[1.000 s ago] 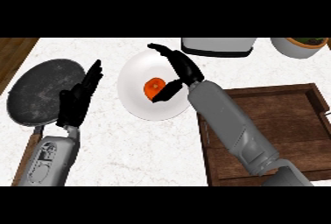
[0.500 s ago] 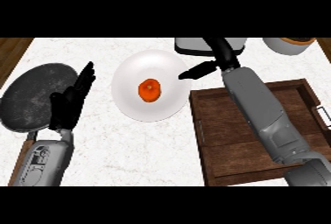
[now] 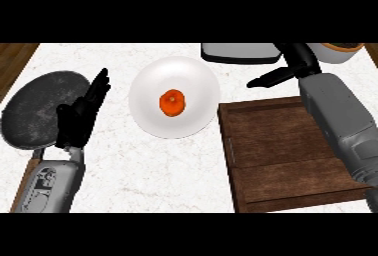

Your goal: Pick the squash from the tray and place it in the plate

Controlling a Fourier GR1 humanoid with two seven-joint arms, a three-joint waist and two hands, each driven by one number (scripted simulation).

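Nearest the lower edge, the left forearm (image 3: pixel 52 182) rises over the white marbled worktop (image 3: pixel 162 170), and the left hand (image 3: pixel 80 117) stands above it with straight fingers pointing away, holding nothing. Just to that hand's left, partly behind it, lies a dark round pan (image 3: pixel 29 112); the hand's outer edge overlaps the pan's right rim in the view, and whether they touch cannot be told.

To the right of the left hand, with a strip of bare worktop between them, sits the white plate (image 3: pixel 184 70). The squash (image 3: pixel 172 102), small and orange, lies at about the plate's middle, apart from both hands.

The wooden tray (image 3: pixel 280 160) lies right of the plate, its left wall close beside the plate's right rim. The right forearm (image 3: pixel 343 125) crosses above the tray's right side and hides that part of it.

Farther off, beyond the tray's far wall, the right hand (image 3: pixel 299 62) is open and holds nothing, its thumb stretched left towards the plate without reaching it. Just behind this hand stands a grey appliance (image 3: pixel 236 52), which the fingers overlap at its right end. A bowl (image 3: pixel 341 51) stands to the hand's right at the far edge.
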